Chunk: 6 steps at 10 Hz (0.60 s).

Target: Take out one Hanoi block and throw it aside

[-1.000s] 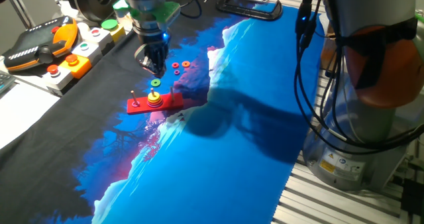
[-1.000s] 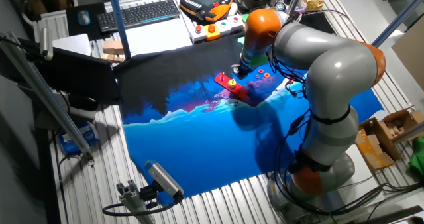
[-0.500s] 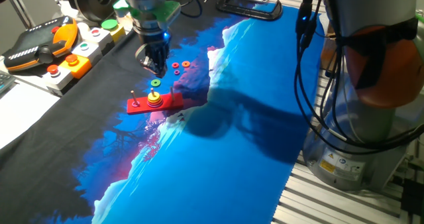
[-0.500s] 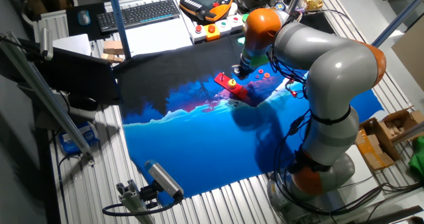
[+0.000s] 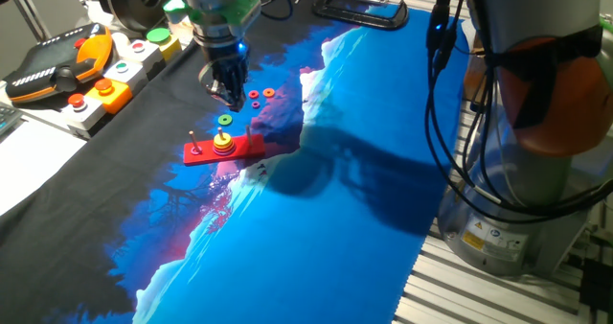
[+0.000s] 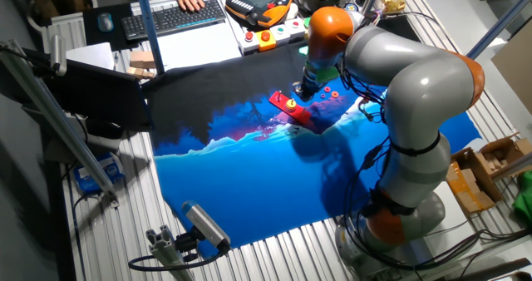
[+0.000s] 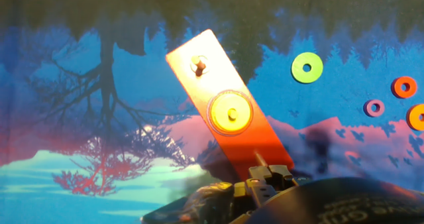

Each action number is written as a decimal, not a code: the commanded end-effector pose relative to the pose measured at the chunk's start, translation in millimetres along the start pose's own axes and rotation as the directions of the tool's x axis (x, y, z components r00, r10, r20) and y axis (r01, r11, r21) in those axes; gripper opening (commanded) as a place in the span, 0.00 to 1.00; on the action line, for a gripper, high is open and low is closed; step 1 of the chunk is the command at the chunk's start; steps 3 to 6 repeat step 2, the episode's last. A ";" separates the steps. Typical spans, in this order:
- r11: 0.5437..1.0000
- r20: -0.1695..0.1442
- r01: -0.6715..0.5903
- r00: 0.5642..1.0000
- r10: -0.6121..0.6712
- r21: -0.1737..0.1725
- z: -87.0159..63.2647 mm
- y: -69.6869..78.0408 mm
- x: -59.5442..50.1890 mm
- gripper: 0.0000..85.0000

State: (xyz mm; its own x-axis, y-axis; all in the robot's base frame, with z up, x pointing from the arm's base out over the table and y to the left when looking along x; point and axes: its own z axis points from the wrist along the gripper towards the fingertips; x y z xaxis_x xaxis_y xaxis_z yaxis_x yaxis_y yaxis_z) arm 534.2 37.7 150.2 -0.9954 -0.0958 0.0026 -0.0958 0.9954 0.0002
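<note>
The green Hanoi ring [image 5: 224,120] lies flat on the cloth, just behind the red peg base [image 5: 239,150]. In the hand view the ring [image 7: 307,68] lies to the right of the base [image 7: 265,141]. A stack of yellow and orange rings [image 5: 222,143] sits on the base's middle peg. My gripper [image 5: 228,96] hangs well above the cloth, behind the green ring and apart from it. Its fingers are shut and hold nothing. In the other fixed view the gripper [image 6: 304,88] is just behind the base [image 6: 291,106].
Three small rings, one red, one purple and one orange, lie on the cloth right of the gripper. A control box with buttons [image 5: 115,75] and an orange-and-black pendant [image 5: 57,70] stand at the left. A black clamp [image 5: 364,12] lies at the back. The arm's base [image 5: 517,199] stands at the right.
My gripper has hardly moved. The ring and the base have not moved.
</note>
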 end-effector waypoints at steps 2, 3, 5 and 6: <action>1.000 -0.002 0.001 1.000 -0.001 0.003 0.1 -0.8 0.2 0.01; 1.000 -0.002 0.001 1.000 -0.001 0.003 0.1 -0.8 0.2 0.01; 1.000 -0.002 0.001 1.000 -0.001 0.003 0.1 -0.8 0.2 0.01; 1.000 -0.002 0.001 1.000 -0.001 0.003 0.1 -0.8 0.2 0.01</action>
